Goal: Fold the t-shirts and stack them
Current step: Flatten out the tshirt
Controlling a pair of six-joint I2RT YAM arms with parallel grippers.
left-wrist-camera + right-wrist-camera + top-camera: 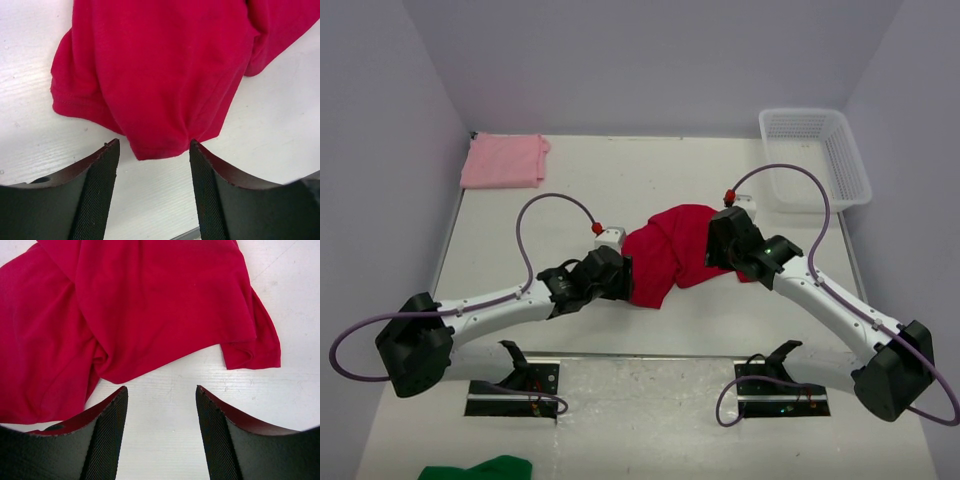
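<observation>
We found the pink t-shirt folded at the upper left of the desk, while the red t-shirt lay crumpled at centre, neither folded nor stacked, with the left end effector and right end effector both open, holding nothing.

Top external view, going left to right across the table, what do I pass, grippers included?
Pink folded t-shirt → left gripper → red t-shirt → right gripper → white mesh basket. The green cloth at the near edge is left out, since it shares the pink shirt's span.
</observation>
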